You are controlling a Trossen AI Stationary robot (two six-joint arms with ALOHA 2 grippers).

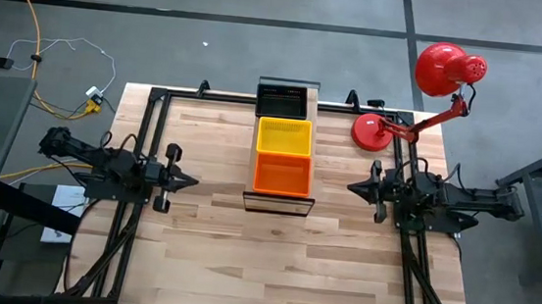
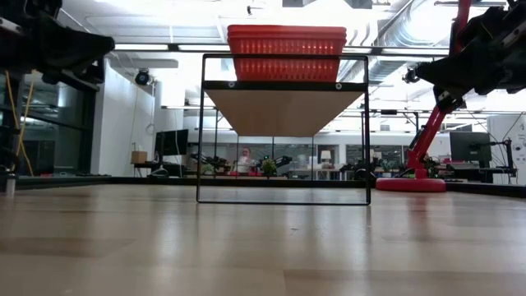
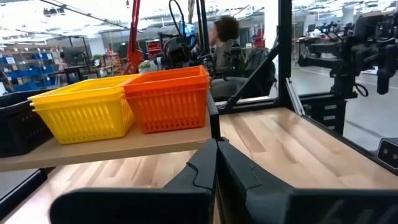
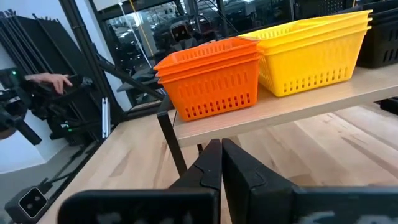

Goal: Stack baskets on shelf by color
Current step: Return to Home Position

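The shelf (image 1: 278, 200) stands mid-table, its light plank on a dark frame. Three basket stacks rest on it by their bottoms: orange baskets (image 1: 282, 175) at the near end, yellow baskets (image 1: 283, 136) in the middle, black baskets (image 1: 282, 102) at the far end. The left wrist view shows the orange stack (image 3: 168, 96) beside the yellow stack (image 3: 84, 111) and a black edge (image 3: 18, 127); the right wrist view shows orange (image 4: 211, 84) and yellow (image 4: 314, 53). My left gripper (image 1: 193, 179) hovers left of the shelf, shut and empty (image 3: 216, 163). My right gripper (image 1: 352, 188) hovers to its right, shut and empty (image 4: 221, 163).
A red desk lamp (image 1: 423, 96) stands at the table's far right corner, its base (image 1: 372, 131) on the wood. Bare tabletop (image 1: 271, 260) lies near the front edge and on both sides of the shelf. A person (image 3: 225, 37) sits beyond the table.
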